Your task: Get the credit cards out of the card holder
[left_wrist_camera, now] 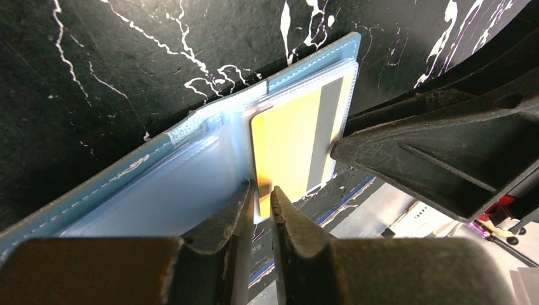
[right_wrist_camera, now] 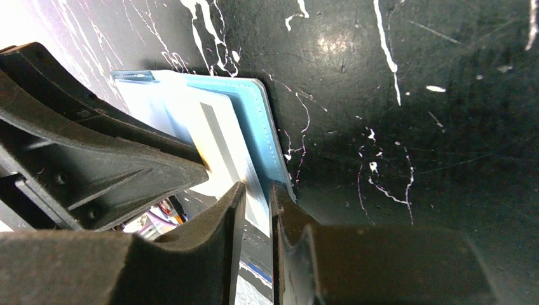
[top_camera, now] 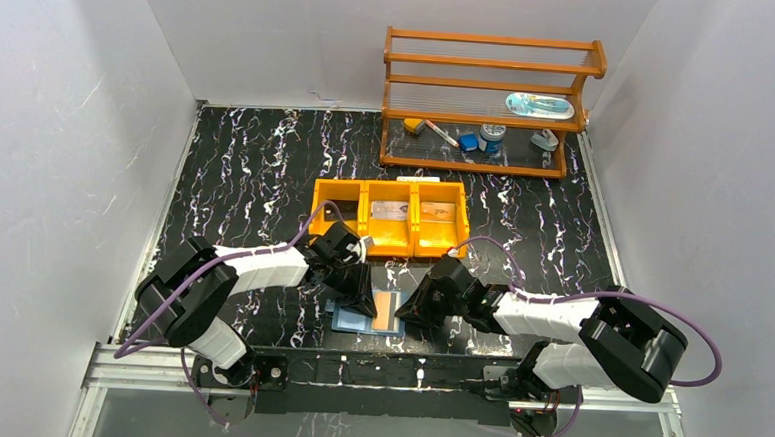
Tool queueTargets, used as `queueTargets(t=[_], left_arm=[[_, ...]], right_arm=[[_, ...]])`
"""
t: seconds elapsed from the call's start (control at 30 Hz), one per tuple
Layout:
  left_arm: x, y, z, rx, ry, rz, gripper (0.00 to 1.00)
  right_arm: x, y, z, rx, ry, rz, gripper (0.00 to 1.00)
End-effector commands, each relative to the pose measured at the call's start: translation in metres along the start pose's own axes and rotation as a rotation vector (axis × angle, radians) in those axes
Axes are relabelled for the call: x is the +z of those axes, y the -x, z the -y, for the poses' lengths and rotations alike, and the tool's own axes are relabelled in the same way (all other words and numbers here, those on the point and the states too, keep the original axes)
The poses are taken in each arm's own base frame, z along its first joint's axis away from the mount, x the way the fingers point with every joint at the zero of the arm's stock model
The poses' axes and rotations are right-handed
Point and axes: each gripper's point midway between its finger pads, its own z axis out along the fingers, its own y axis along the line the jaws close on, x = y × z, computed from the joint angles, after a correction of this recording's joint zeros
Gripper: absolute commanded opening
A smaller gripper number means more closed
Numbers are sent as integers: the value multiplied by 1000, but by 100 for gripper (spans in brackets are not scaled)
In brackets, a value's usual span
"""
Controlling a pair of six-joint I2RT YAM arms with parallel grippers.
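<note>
Showing the wallet spread open and flat at lower centre of the top view, pale blue inside, on a black marbled table just above the arm bases. Holds an orange card in its right leaf, grey stripe along one long side, under a clear sleeve as seen in the left wrist view. Pinched at the card's near edge, bottom centre of that view, by the left gripper, jaws drawn to a narrow slit with a sliver of orange caught between the pads. Clamped at the wallet's outer right edge, bottom centre of the right wrist view, by the right gripper, jaws close together with the blue leaf and its sleeve running in between. Reached from both sides in the top view: left arm slanting down from the left of the frame, right arm coming in from the right, tips just beside each other over the wallet. Further up, mid-frame and apart from the wallet, shows an orange tray of three compartments, with flat pale pieces in the middle and right ones, too small to tell, and the left one partly hidden behind the left arm. Ends at upper right, against the back wall, with a wooden shelf bearing several small items, well apart from everything else.
</note>
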Motion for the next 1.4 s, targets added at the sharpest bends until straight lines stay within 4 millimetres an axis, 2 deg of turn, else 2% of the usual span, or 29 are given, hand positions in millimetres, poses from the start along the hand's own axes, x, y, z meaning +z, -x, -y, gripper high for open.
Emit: queueTargets(t=[0.0,0.23,0.37,0.5,0.57,0.63,0.7,0.87,1.07,1.37], left_arm=[[3,-7,-5,-8,3,-17,13],[0,-6,-5,-4,9,-1,7],[-1,-5,-6,-1,15,4,6],[-2,-4,-5,2,16,7,6],[-3,-4,-5,4,21,7,6],[-3,-4,-6,2,28,7,6],[-4,-4,-6,4,27,10,6],[-4,-3,-5,3,27,15,6],[-5,-2,-4,7,25,14,6],[-6,-2,-3,10,26,14,6]], right_arm=[[-5,0,-10,-45,22,-2,28],[-17,9,-40,-82,80,32,26],[-16,9,-43,-84,84,32,27],[-11,7,-38,-81,57,20,27],[-11,11,-25,-73,-27,43,32],[-17,17,-13,-66,-97,76,35],[-23,22,-13,-62,-106,109,37],[-28,20,-35,-89,18,103,36],[-16,7,-56,-130,100,17,34],[0,4,-26,-101,-39,-5,34]])
